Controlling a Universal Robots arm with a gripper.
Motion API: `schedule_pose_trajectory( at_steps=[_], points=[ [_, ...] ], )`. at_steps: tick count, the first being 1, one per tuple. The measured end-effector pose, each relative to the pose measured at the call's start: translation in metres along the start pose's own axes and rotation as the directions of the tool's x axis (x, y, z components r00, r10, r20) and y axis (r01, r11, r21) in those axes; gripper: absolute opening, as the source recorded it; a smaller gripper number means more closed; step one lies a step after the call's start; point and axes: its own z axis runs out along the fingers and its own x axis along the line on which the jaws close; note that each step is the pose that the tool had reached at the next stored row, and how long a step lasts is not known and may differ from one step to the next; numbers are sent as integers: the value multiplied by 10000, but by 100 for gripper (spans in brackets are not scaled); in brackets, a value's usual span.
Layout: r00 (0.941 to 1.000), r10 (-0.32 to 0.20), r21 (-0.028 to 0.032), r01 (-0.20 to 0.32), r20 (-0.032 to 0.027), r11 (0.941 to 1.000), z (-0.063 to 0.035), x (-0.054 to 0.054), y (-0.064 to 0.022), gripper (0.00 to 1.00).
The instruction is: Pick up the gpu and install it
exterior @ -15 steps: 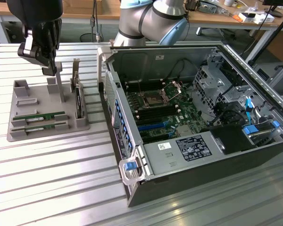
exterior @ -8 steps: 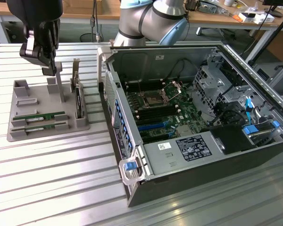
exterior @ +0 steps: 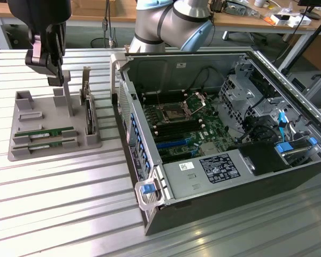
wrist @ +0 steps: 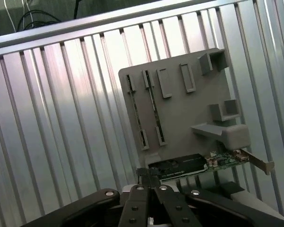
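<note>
The gpu [exterior: 89,118] [wrist: 191,166], a green board with a black cover and a metal end bracket, stands on edge in a slot at the tray's [wrist: 189,113] edge on the exterior view's right.

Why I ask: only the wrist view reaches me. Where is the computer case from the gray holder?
Observer: The computer case sits at the exterior view's right of the gray holder, close beside it.
Operator: Is it open?
Observer: Yes, its upper side is off and the motherboard is exposed.
Operator: Where is the gripper in all that?
Observer: The gripper is over the holder's far part, shut, off to the side of the case.
</note>
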Motion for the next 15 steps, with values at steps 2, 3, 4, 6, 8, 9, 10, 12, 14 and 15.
schedule_pose_trajectory(
  at_steps=[2,3,4,6,8,9,10,12,14,15],
  points=[
    [9999,-120,-3,120,-5,9999,0,0,0,10],
    [9998,-195,-5,195,-8,9998,0,0,0,10],
    [9997,-242,-6,242,-10,9997,0,0,0,10],
    [9994,-356,-9,356,-15,9994,0,0,0,10],
    [9990,-448,-11,448,-19,9990,0,0,0,10],
    [9988,-491,-13,491,-22,9988,0,0,0,10],
    [9985,-545,-14,545,-23,9985,0,0,-1,10],
    [9977,-673,-18,673,-29,9977,0,0,0,10],
    [9965,-838,-22,838,-36,9965,0,0,0,10],
    [9959,-907,-24,907,-39,9959,0,0,0,10]
  ],
)
